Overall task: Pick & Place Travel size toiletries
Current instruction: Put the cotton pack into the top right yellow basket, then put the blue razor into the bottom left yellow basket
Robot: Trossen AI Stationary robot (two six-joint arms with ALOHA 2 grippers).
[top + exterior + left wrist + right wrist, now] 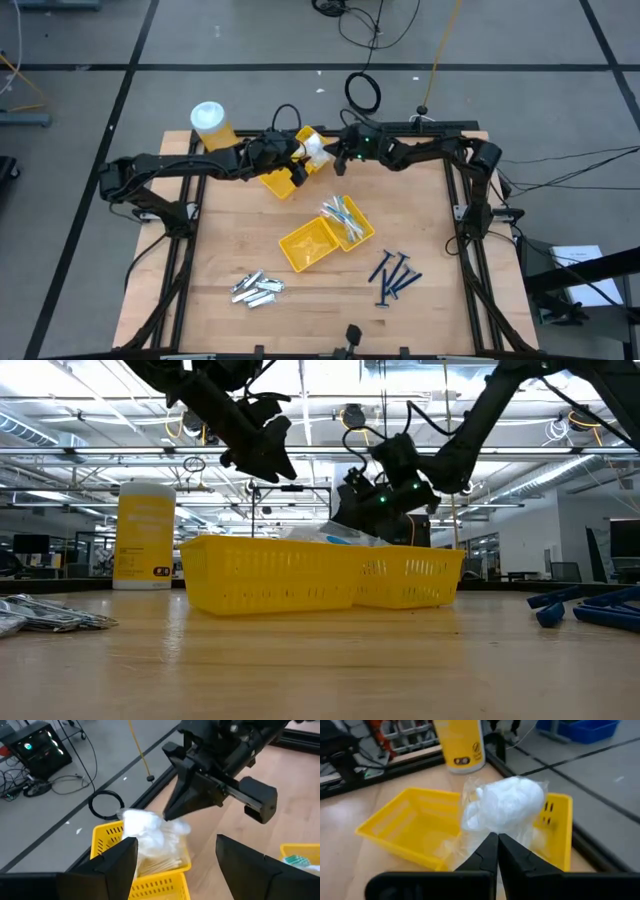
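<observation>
White crinkly packet (506,806) pinched in the closed right gripper (497,851) above the far yellow tray (283,182), just beside the yellow jar (211,124), with the left gripper (176,855) spread wide and empty close by. Slim pale sticks (343,218) already lying in the near yellow tray (305,246). Silver-grey tubes (257,287) and dark-blue sticks (392,277) loose on the wooden table (420,205), well apart from that jar, so probably under halfway.
</observation>
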